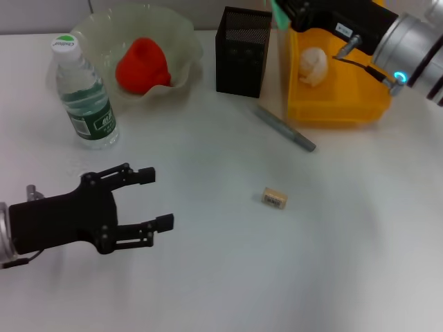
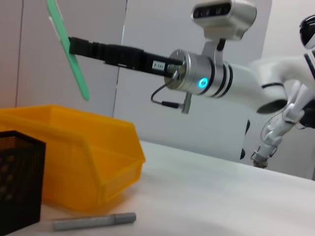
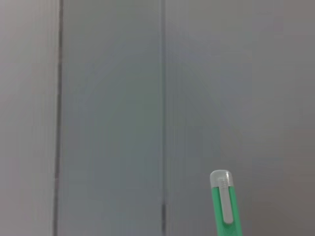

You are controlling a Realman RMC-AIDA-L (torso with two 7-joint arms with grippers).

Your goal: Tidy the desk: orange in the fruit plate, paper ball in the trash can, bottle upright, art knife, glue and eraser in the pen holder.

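Observation:
The orange (image 1: 142, 63) lies in the pale-green fruit plate (image 1: 181, 38) at the back left. The bottle (image 1: 83, 93) stands upright beside the plate. The paper ball (image 1: 313, 66) lies in the yellow trash can (image 1: 346, 107). The black mesh pen holder (image 1: 242, 52) stands between plate and bin. My right gripper (image 1: 285, 10) is raised above the gap between holder and bin, shut on a slim flat green tool (image 2: 69, 49), seemingly the art knife, with a pale clipped end (image 3: 224, 196). The eraser (image 1: 275, 198) lies mid-table. My left gripper (image 1: 161, 198) is open and empty, low at the front left.
A grey pen-shaped stick (image 1: 284, 128), perhaps the glue, lies on the table in front of the bin; it also shows in the left wrist view (image 2: 93, 221). The right arm (image 2: 206, 81) reaches in from the right over the bin.

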